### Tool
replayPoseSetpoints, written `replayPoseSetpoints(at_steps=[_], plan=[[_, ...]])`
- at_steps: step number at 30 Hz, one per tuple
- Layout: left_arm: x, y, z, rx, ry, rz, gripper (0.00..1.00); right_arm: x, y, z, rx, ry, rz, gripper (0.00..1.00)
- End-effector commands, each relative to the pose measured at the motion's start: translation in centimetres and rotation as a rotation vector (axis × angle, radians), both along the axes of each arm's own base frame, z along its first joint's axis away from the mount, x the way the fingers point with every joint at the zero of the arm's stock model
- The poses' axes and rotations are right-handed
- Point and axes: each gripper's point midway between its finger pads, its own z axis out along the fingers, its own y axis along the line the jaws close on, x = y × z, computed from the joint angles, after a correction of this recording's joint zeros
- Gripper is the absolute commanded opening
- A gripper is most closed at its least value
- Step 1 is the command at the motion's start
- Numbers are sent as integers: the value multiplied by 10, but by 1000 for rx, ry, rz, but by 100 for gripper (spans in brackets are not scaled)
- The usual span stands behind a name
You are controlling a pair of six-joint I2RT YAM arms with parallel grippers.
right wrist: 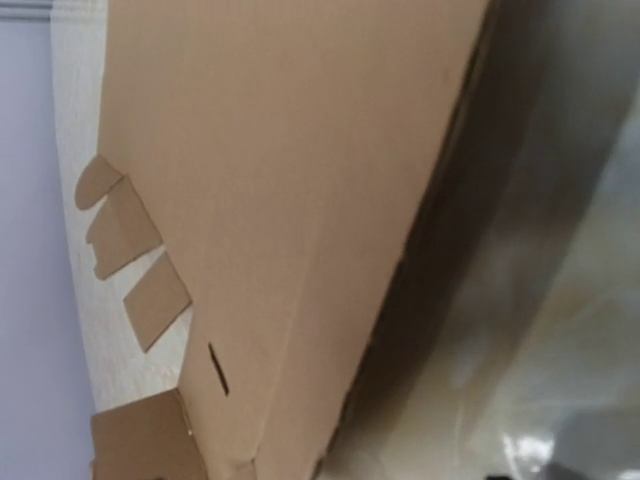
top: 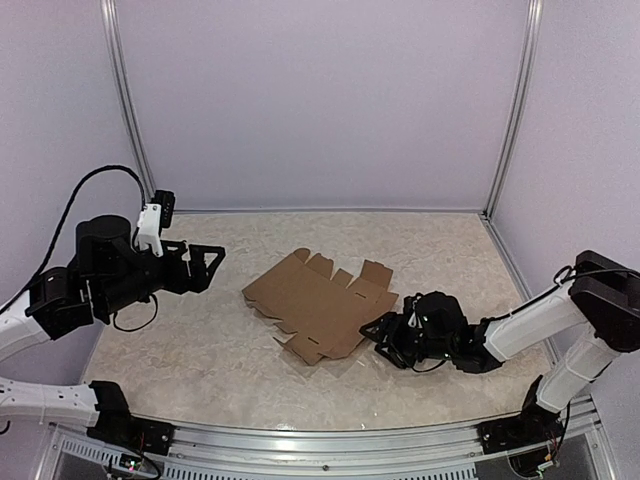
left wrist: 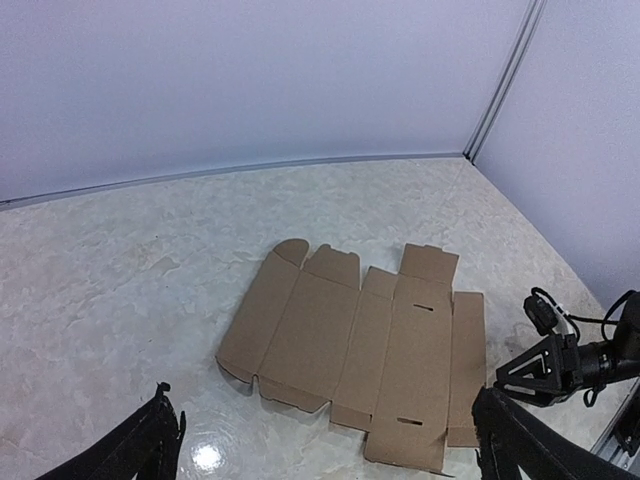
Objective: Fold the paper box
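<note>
Plain brown, unmarked paper box (top: 320,303) on a beige counter (top: 200,350) veined like marble, with glossy white glare near the front. Walls (top: 320,100) are pale lilac, corner posts (top: 128,110) silver-grey. The left arm (top: 110,268) and right arm (top: 530,322) are black with white sections and black cables.

Soft even light, a glare spot on the table (left wrist: 207,457), right wrist view blurred.
</note>
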Motion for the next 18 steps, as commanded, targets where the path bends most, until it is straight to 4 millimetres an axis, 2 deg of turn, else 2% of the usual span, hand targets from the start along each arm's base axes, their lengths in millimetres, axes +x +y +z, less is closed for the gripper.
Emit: replayPoseSetpoints(at_steps=[1,3,18], plan=[[-6,4,-2,16,10,-8,99,2,22,9,87,-11,-28,66],[-8,5,0,11,7,-10,99,3,24,3,82,-11,-45,63],[-13,10,2,8,7,-19,99,14,43,-3,110,-27,-84,47]])
